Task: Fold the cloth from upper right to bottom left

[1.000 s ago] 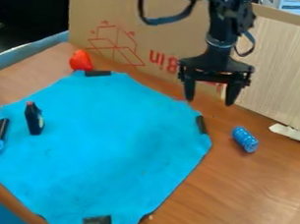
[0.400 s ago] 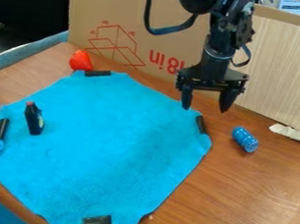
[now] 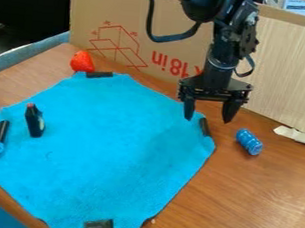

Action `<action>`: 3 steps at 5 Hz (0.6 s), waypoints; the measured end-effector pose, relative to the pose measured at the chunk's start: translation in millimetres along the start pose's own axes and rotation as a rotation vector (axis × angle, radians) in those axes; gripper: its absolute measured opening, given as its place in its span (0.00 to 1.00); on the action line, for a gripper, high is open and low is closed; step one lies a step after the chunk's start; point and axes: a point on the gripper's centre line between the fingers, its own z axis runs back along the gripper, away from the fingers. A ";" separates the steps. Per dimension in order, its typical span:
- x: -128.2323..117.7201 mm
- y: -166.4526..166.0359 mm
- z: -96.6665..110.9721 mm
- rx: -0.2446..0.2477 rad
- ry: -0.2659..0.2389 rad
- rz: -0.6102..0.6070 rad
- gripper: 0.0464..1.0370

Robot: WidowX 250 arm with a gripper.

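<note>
The cloth point(image 3: 112, 147) lies spread out on the table point(image 3: 241, 204). At the cloth's upper right edge hangs the gripper point(image 3: 208, 119), its two fingers spread apart. A dark bottle point(image 3: 35, 122) is on the cloth's left part, a red toy point(image 3: 82, 62) just beyond its top, a blue can point(image 3: 249, 142) to its right.

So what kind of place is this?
Probably a robot test table: a black robot arm hangs over a blue cloth, with a cardboard sheet standing behind like a wall.
</note>
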 end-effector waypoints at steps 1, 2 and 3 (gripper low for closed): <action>-8.4 2.9 -17.2 0.015 0.023 -0.001 0.91; -11.1 3.2 -21.0 0.001 0.015 -0.004 0.63; -10.9 10.3 -20.3 -0.018 0.010 0.000 0.33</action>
